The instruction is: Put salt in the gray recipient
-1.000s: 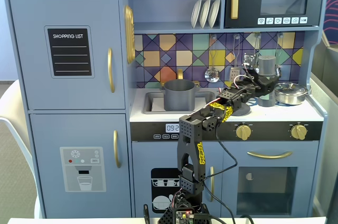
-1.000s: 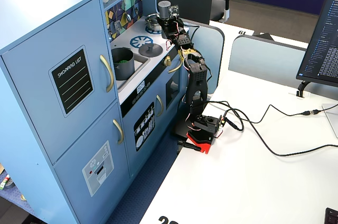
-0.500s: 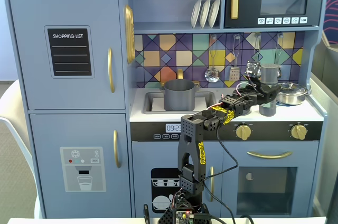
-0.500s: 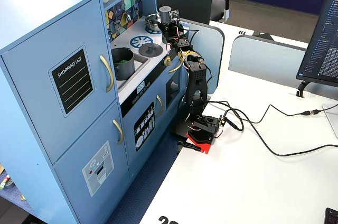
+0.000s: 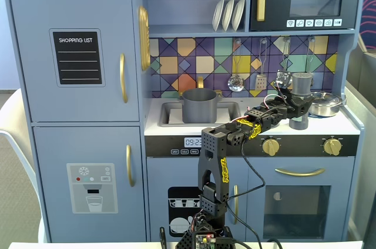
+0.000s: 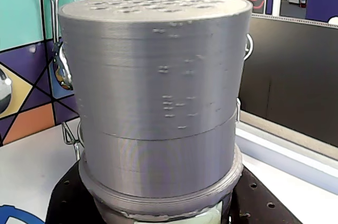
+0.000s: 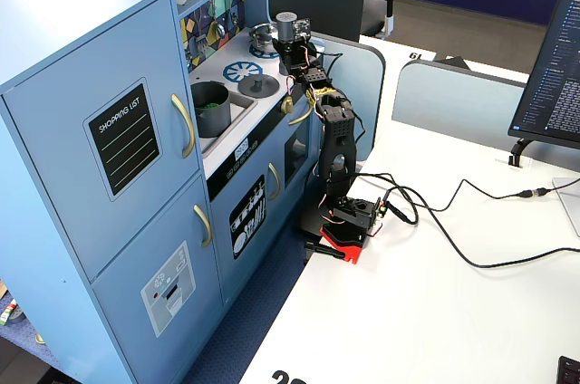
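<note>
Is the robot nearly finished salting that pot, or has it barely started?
Nearly finished. The salt has apparently reached the gray pot, which sits in the sink at the left of the front fixed view. The claw is at the salt shaker on the stove counter, apparently gripping it. Only letting go of it and moving away is still left.

plates: I see three white ones point(image 5: 229, 12) upright on the top shelf
pan: I see a shiny one point(image 5: 325, 103) right on the counter
lid: I see it point(image 7: 257, 84) lying flat on the counter

Matt gray plastic, finely ridged like printed layers, forms the salt point(image 6: 158, 102); beside the hand, a shiny steel pan point(image 5: 324, 103).
</note>
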Tool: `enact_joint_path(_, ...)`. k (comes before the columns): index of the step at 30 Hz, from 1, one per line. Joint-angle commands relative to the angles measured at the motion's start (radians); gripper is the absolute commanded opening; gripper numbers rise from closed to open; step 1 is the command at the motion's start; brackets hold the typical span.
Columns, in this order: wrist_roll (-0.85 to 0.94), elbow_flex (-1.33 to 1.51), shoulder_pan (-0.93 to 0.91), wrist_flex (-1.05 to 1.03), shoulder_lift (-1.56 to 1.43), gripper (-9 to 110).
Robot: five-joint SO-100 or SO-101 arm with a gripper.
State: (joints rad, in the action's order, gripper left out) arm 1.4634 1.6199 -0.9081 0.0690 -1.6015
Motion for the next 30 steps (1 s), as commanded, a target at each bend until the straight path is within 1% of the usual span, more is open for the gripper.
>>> enact_joint_path(1, 0.063, 0.009, -0.015, 0.012, -0.037, 14)
enact_joint_path(3, 0.087, 0.021, -0.015, 0.014, -0.041, 23)
enact_joint_path(5, 0.075, 0.025, -0.014, 0.017, -0.048, 31)
enact_joint_path(8, 0.061, 0.035, -0.014, 0.021, -0.064, 45)
enact_joint_path(11, 0.067, 0.061, -0.017, 0.026, -0.098, 54)
enact_joint_path(15, 0.078, 0.110, -0.026, 0.008, -0.190, 56)
enact_joint_path(17, 0.083, 0.146, -0.034, -0.044, -0.275, 56)
enact_joint_path(18, 0.087, 0.166, -0.038, -0.089, -0.327, 54)
enact_joint_path(21, 0.114, 0.250, -0.044, -0.296, -0.526, 43)
enact_joint_path(22, 0.126, 0.287, -0.037, -0.376, -0.603, 31)
enact_joint_path(23, 0.123, 0.316, -0.026, -0.466, -0.681, 17)
enact_joint_path(24, 0.123, 0.331, -0.008, -0.583, -0.752, 11)
enact_joint_path(26, 0.126, 0.347, 0.060, -0.822, -0.871, 4)
enact_joint_path(28, 0.147, 0.367, 0.178, -1.023, -0.965, 0)
enact_joint_path(30, 0.121, 0.419, 0.325, -1.141, -1.037, 0)
